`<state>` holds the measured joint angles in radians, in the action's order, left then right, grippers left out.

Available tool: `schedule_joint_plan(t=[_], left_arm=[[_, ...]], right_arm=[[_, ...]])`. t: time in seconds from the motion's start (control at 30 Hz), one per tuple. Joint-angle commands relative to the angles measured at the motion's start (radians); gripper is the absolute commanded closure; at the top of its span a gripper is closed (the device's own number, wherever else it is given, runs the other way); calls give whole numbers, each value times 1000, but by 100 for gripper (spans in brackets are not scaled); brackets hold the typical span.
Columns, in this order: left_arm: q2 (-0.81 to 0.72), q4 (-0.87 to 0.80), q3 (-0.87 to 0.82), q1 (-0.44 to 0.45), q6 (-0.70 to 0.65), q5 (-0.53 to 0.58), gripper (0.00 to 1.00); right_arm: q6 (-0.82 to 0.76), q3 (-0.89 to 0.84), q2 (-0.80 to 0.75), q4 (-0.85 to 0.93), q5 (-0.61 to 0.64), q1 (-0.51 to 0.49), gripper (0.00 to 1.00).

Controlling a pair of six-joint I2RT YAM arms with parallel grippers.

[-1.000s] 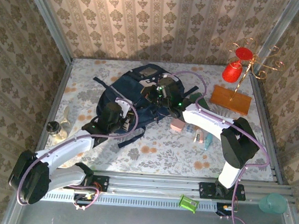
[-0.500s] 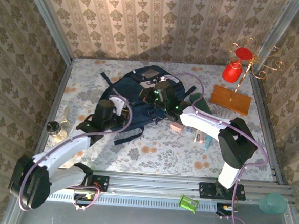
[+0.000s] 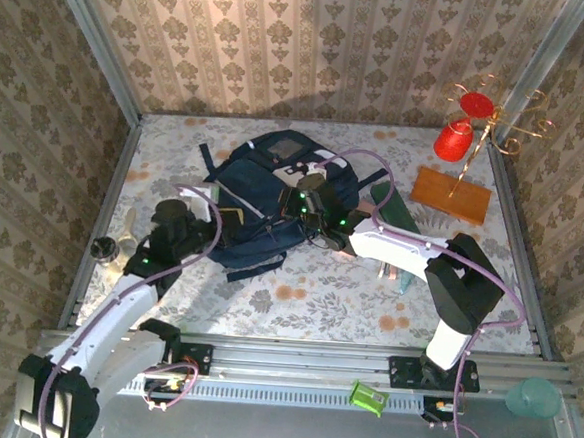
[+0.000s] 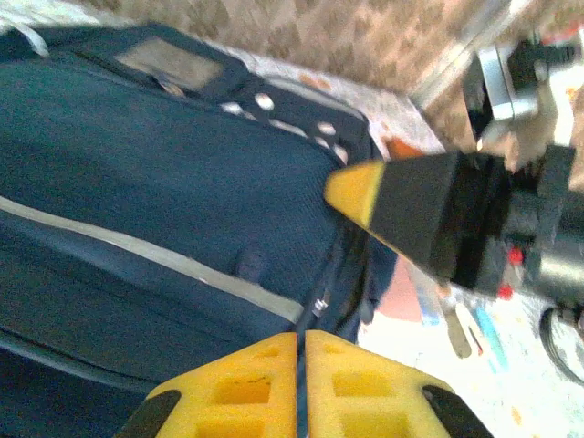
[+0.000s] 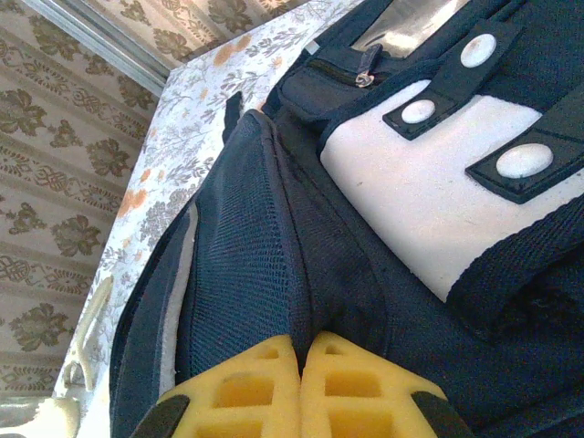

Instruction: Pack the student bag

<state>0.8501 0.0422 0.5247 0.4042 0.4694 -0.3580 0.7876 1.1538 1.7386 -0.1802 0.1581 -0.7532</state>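
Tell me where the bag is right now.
In the top view the bag lies left of centre, toward the back wall, with the wooden board off to its right.

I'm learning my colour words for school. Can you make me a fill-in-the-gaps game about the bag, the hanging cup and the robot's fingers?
The bag is dark ___.
The cup hanging on the stand is ___.
The right gripper has ___ pads.
The round studs on the bag are ___.

Missing words: blue, red, yellow, white.
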Motion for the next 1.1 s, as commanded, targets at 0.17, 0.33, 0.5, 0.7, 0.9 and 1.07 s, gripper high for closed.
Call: schedule_joint_plan(t=[0.17, 0.33, 0.5, 0.7, 0.9, 1.07], left_arm=[[78, -115, 23, 216, 55, 162, 63], [105, -109, 23, 253, 205, 198, 55], [165, -69, 29, 262, 294, 166, 54], [211, 1, 25, 261, 329, 158, 55], [282, 27, 46, 260, 348, 141, 58], [317, 75, 44, 257, 348, 139, 59]], right_arm=[[89, 21, -37, -74, -12, 18, 100], [176, 33, -39, -131, -49, 18, 100], [185, 53, -34, -125, -55, 11, 100], [197, 61, -20, -129, -66, 7, 100], [199, 64, -20, -130, -69, 7, 100], [197, 61, -25, -133, -71, 6, 100]])
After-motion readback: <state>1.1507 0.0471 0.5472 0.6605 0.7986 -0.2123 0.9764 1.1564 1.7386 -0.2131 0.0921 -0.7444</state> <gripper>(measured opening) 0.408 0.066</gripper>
